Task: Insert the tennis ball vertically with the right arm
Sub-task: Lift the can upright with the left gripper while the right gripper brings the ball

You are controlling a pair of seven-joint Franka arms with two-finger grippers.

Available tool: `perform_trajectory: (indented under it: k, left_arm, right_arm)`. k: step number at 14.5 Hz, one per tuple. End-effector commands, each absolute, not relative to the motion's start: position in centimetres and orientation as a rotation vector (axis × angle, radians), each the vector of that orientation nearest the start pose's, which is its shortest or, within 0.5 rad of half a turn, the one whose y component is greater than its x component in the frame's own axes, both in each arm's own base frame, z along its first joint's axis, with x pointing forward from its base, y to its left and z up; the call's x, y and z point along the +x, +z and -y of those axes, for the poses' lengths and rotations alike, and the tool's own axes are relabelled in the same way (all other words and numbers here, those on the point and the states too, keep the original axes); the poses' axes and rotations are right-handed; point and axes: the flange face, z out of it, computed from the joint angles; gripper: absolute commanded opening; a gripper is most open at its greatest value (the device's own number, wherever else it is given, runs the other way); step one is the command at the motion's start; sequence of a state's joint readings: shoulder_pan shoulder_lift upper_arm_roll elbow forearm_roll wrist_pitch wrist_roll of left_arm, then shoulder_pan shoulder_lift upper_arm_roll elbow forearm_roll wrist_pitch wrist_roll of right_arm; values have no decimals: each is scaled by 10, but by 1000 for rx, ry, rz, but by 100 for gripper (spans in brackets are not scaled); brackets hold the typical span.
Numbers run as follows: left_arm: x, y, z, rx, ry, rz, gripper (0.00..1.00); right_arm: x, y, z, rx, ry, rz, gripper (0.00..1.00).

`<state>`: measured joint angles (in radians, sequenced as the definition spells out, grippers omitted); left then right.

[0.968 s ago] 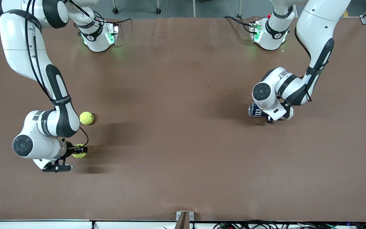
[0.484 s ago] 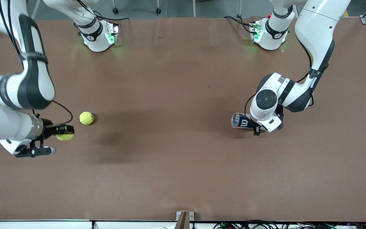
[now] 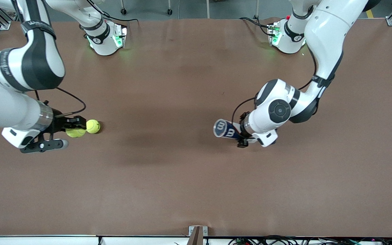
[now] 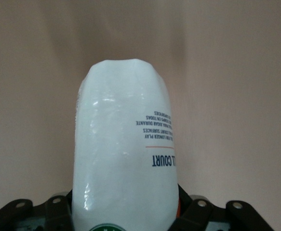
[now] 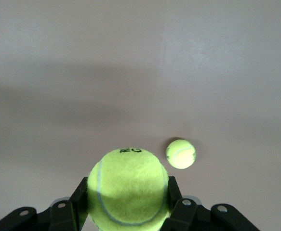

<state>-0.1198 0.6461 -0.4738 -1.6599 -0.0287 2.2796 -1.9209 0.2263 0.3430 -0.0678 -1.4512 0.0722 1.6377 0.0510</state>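
Held ball: we see the tennis ball (image 5: 128, 187) clamped between the right gripper (image 3: 75, 126) fingers, up in the air over the table (image 3: 182, 183), off to one side of the spare ball (image 3: 93, 126).
Jaw fit: pads on the ball's two sides; most of it stands proud of the tips.
Can: left gripper (image 3: 242, 136) closed around the ball can (image 3: 226, 130), lifted and tilted, mouth toward the right arm's end; well apart from the spare ball.
Progress: we judge pick-ups done.
Remaining: set the can upright, carry the ball over its mouth, lower it in.
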Motion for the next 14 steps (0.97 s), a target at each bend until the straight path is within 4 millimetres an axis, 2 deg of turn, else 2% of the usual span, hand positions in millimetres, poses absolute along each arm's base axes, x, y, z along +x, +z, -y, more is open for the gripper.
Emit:
perform_trajectory:
  k: [1,3,5,7,10,14]
  left_arm:
    - [606,263,385,-2489,606,2220,64]
    - [598,270,404,-2569,769,2215,64]
    - [595,273,410,-2614,939,2207,64]
    - [587,273,415,-2674,1086,2165,64]
    - [559,251,421,-2790,1156,2121,64]
    - [532,237,424,-2888,1247,2084,64]
  right_arm:
    - [625,479,-150,-3109,258,66,36]
    - [618,476,-178,-3114,266,58,36]
    - [610,476,-207,-3085,275,-16,36]
    - [605,475,-225,-3016,310,-118,36]
    - [597,476,-251,-2939,342,-195,36]
    - [583,476,-303,-2918,311,-336,35]
